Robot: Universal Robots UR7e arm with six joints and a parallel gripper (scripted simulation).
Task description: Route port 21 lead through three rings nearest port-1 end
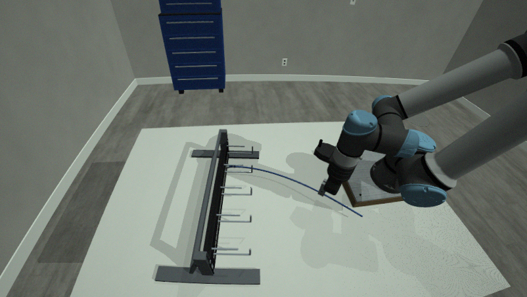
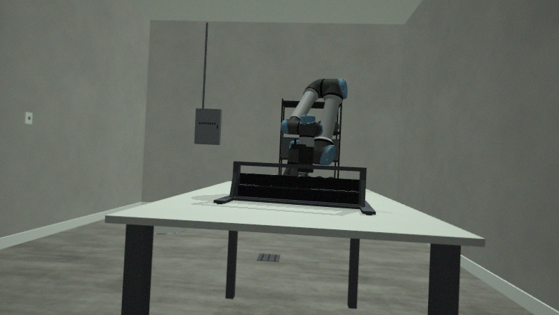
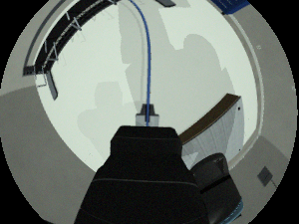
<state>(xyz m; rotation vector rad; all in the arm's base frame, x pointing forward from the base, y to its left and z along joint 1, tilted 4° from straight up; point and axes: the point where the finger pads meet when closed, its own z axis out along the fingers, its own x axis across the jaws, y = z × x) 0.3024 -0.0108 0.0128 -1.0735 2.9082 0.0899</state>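
Tabletop (image 1: 280, 236) (image 2: 289, 224) (image 3: 174, 79) — smooth, matt; drawer cabinet (image 1: 195, 55) (image 3: 233, 5) — blue, metallic-looking.

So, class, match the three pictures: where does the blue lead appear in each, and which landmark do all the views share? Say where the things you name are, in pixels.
Top: the blue lead (image 1: 295, 180) (image 3: 149, 64) curves from left of centre down to the right.
Exterior: not visible.
Wrist: it bends from the top edge, then drops almost straight to just below centre.
Shared landmark: the dark rack (image 1: 209, 191) (image 2: 299, 188) (image 3: 52, 86).
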